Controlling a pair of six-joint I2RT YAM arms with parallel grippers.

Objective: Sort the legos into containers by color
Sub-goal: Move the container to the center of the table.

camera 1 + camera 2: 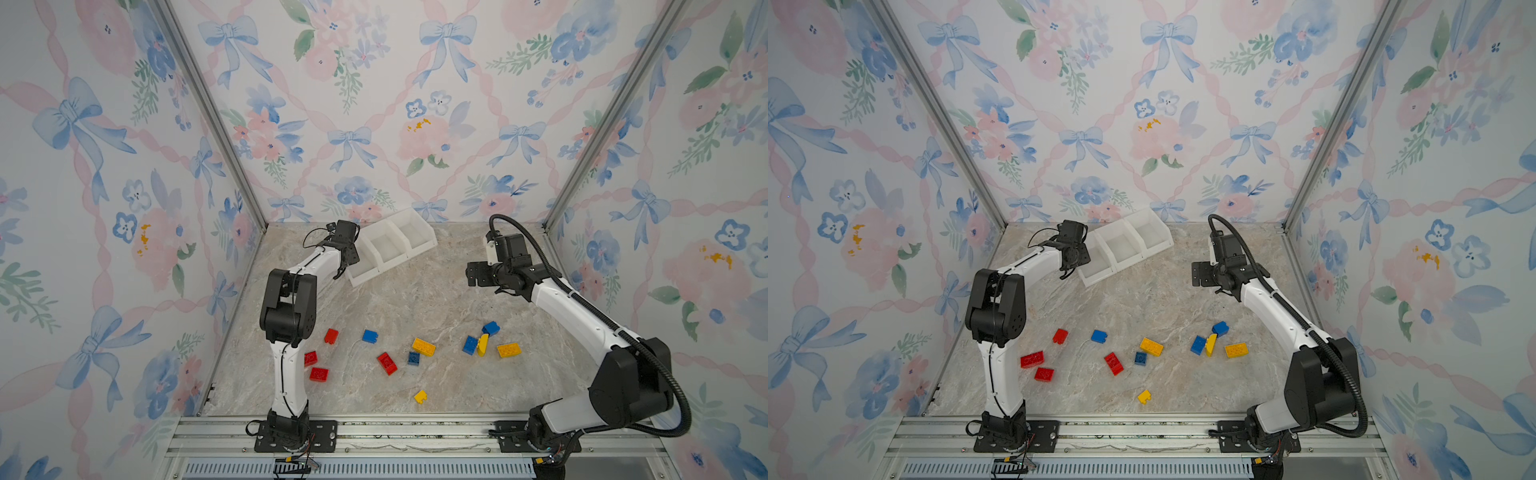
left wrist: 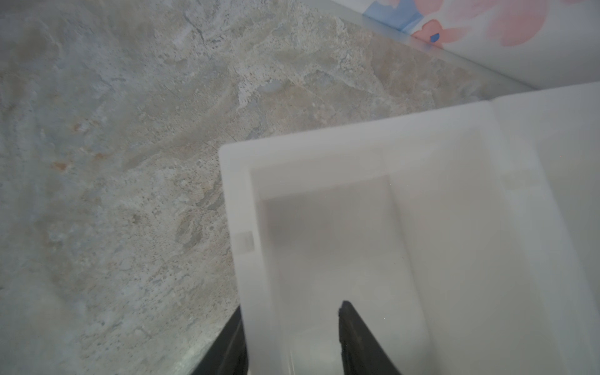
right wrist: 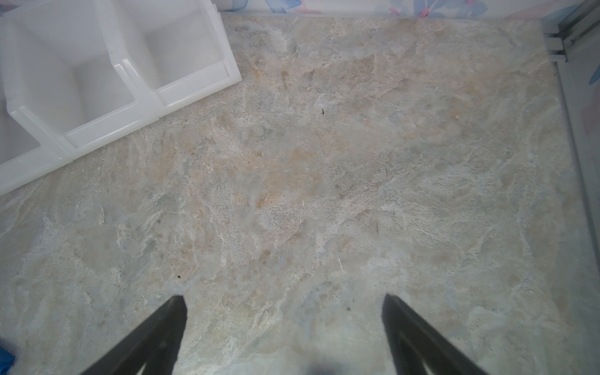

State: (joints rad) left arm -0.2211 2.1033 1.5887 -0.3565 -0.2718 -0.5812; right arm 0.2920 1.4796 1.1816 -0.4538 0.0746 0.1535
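Observation:
Three joined white containers (image 1: 365, 277) (image 1: 1098, 278) sit slanted at the back, and no bricks show inside them. The legos lie loose on the marble near the front: red ones (image 1: 331, 336) (image 1: 387, 363) to the left, blue ones (image 1: 369, 336) (image 1: 470, 345) and yellow ones (image 1: 423, 347) (image 1: 420, 397) towards the right. My left gripper (image 2: 292, 305) (image 1: 347, 266) straddles the outer side wall (image 2: 237, 201) of the leftmost container, one finger outside and one inside with a gap to the wall. My right gripper (image 3: 284, 296) (image 1: 471, 274) hangs open and empty over bare marble right of the containers (image 3: 107, 126).
Flowered walls close the cell on three sides, with metal posts (image 1: 208, 112) in the back corners. A metal rail (image 1: 415, 432) carrying both arm bases runs along the front edge. The left arm's elbow (image 1: 286, 307) rises above the red legos.

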